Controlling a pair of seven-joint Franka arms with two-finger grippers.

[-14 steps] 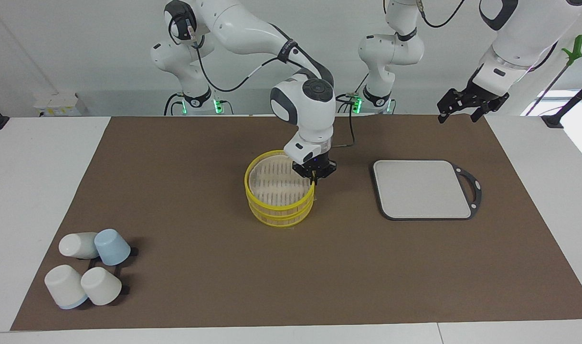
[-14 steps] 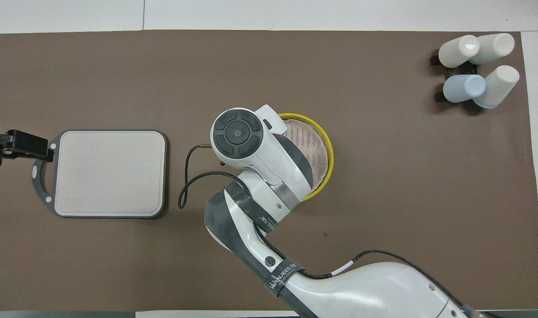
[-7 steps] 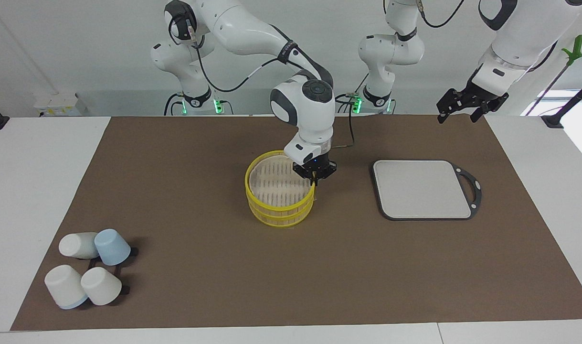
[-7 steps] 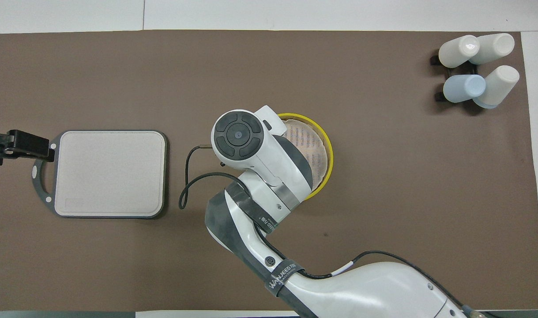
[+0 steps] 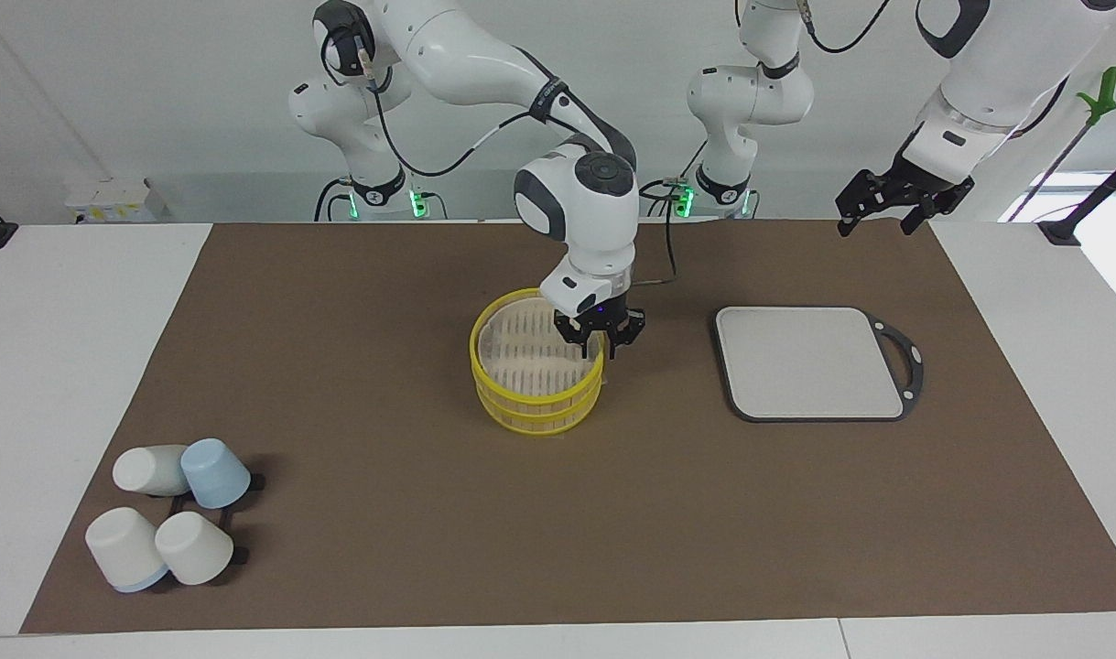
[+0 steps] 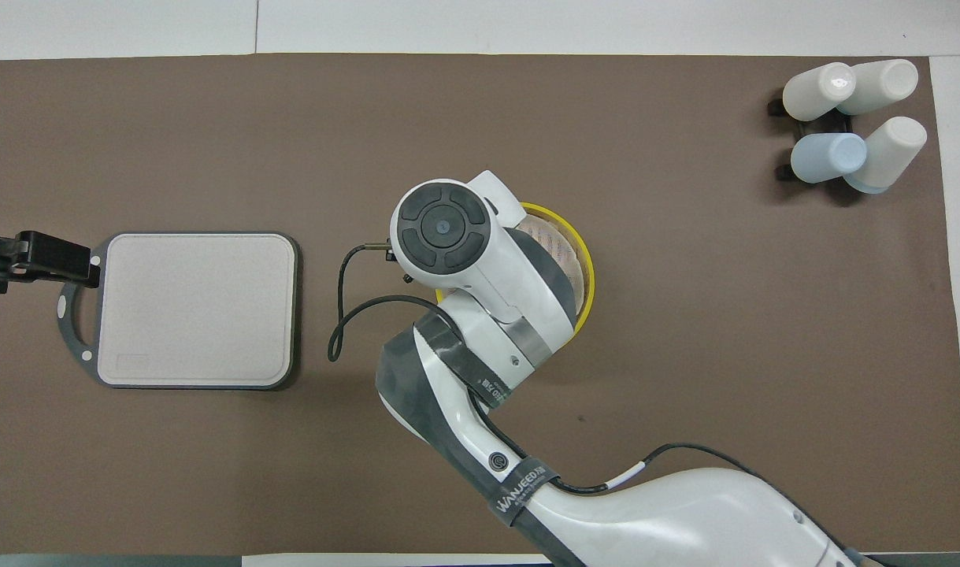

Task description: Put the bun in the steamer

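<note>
The yellow-rimmed steamer [image 5: 521, 403] stands mid-table with its pale slatted bottom showing; in the overhead view only part of its rim [image 6: 586, 276] shows past the right arm. My right gripper [image 5: 599, 348] hangs just inside the steamer's rim on the side toward the left arm's end, with its fingers spread apart. No bun shows in either view. My left gripper [image 5: 878, 220] waits open in the air over the table's edge near the board's handle, and it also shows in the overhead view [image 6: 54, 260].
A flat grey square board [image 5: 809, 361] with a dark handle lies toward the left arm's end; it also shows in the overhead view [image 6: 196, 307]. Several white and blue cups [image 5: 168, 513] lie on a rack toward the right arm's end, farthest from the robots.
The right gripper's fingers, shut at the steamer's rim before, are now spread, and the hand has shifted slightly in over the steamer. The left arm has barely moved.
</note>
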